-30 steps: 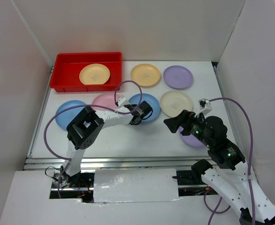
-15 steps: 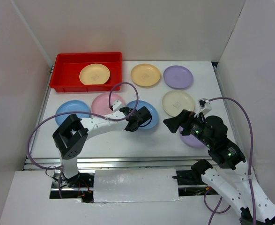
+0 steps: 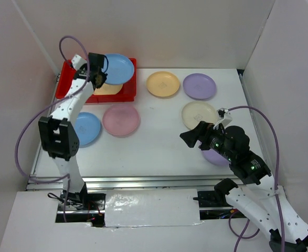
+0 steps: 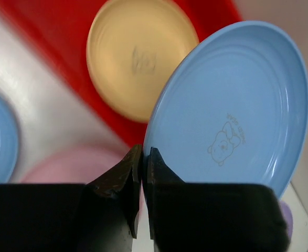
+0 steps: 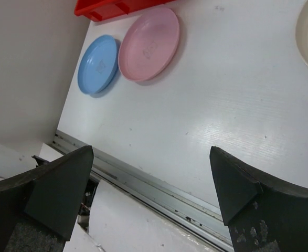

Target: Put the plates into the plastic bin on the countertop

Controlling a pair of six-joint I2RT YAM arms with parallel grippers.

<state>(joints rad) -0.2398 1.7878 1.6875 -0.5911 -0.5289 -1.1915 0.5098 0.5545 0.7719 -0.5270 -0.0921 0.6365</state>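
The blue plate [image 3: 118, 67], flat on the table [image 3: 159, 152] a second earlier, hung tilted over the red bin [image 3: 70, 90], above the yellow plate [image 3: 109, 89] already inside. The left gripper [image 4: 143, 155] pinched its rim. The right gripper [image 5: 149, 157] hovered wide open, empty. Letting go looked like the next step.

The blue plate [image 4: 232, 105] and red bin [image 3: 126, 93] look like smooth, slightly glossy plastic, the countertop [image 3: 159, 144] matt white.
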